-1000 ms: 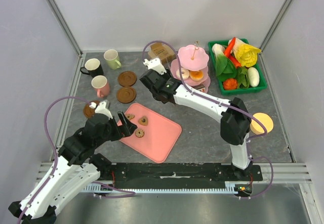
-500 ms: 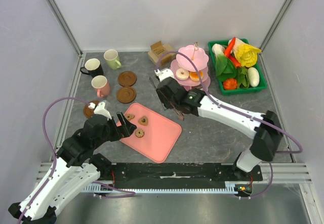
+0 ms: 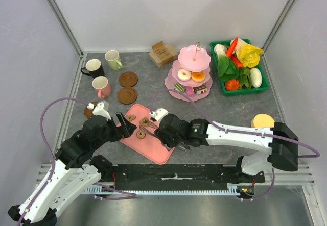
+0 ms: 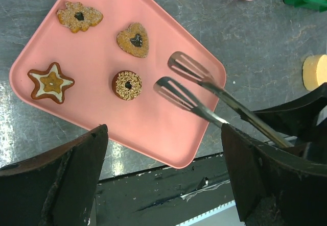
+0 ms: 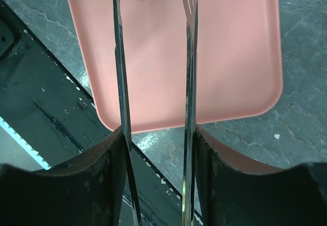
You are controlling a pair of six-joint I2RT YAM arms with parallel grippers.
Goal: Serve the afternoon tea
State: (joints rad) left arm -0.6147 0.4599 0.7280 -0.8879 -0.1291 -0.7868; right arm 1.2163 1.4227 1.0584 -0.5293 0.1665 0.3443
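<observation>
Pink tray (image 4: 153, 129), near-left desk (image 3: 203, 108): four pastries (image 4: 133, 40) unserved. Right pincer (image 5: 156, 154) pinching tongs (image 4: 186, 68) beside sesame donut (image 4: 126, 85); left pincer (image 3: 127, 125) spread, empty. Mugs (image 3: 101, 87) off coasters (image 3: 127, 79).

Grey marbled table (image 3: 219, 108): pink tray (image 3: 153, 150) up front. Mugs (image 3: 101, 86) and coasters (image 3: 128, 79) sit behind-left of the tray, with tiered stand (image 3: 168, 83), box (image 3: 162, 53) and veggie basket (image 3: 240, 91) behind-right.
</observation>
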